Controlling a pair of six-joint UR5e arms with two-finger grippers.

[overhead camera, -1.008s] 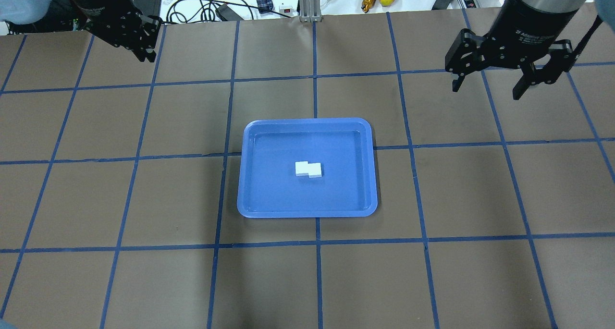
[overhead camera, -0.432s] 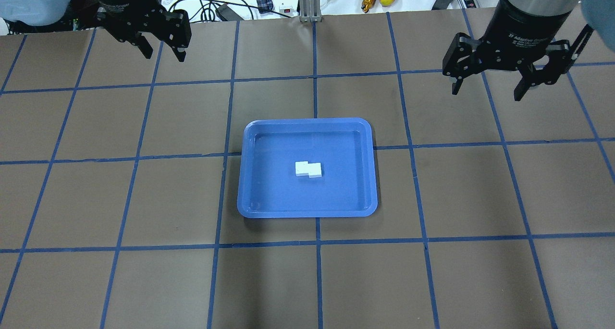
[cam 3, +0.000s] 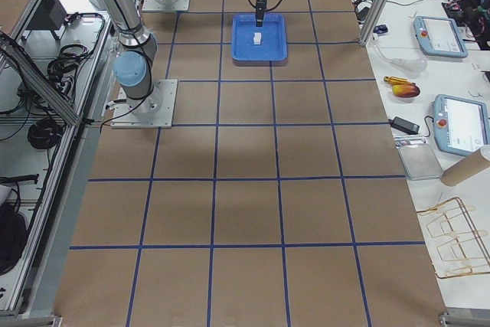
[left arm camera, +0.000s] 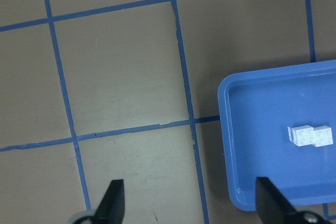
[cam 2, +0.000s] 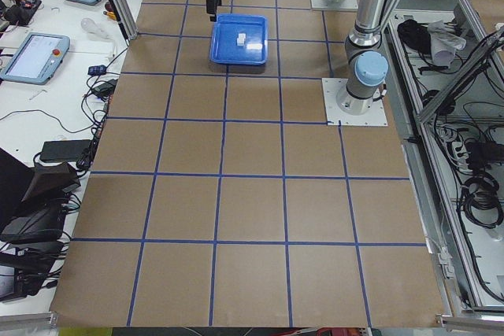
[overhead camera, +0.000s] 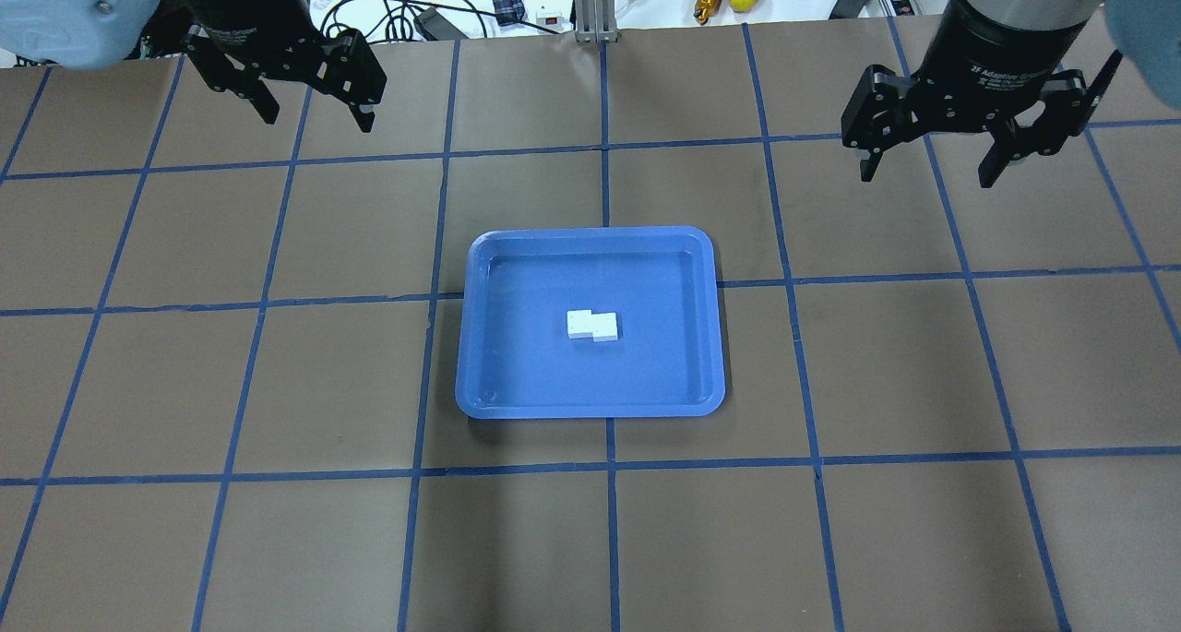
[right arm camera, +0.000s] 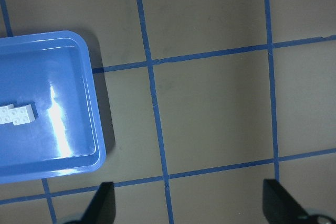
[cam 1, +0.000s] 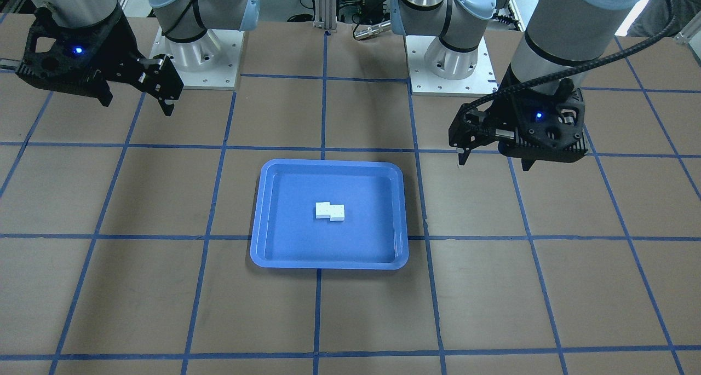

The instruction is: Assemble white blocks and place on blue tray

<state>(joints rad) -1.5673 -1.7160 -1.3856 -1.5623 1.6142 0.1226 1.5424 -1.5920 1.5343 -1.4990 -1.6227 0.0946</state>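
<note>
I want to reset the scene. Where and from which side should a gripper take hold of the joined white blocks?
Probably from straight above: the white blocks lie flat mid-floor of the blue tray, whose raised rim bars a sideways approach. Pinch across the short width at the joint, so both are clamped.

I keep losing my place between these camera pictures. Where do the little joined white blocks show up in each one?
Front-facing: white blocks near the centre, inside the blue tray.
Overhead: near the centre.
Exterior left: near the top, left of middle.
Exterior right: near the top, about mid-width.
Left wrist: by the right edge.
Right wrist: at the left edge.
Shared landmark: the blue tray around them.
</note>
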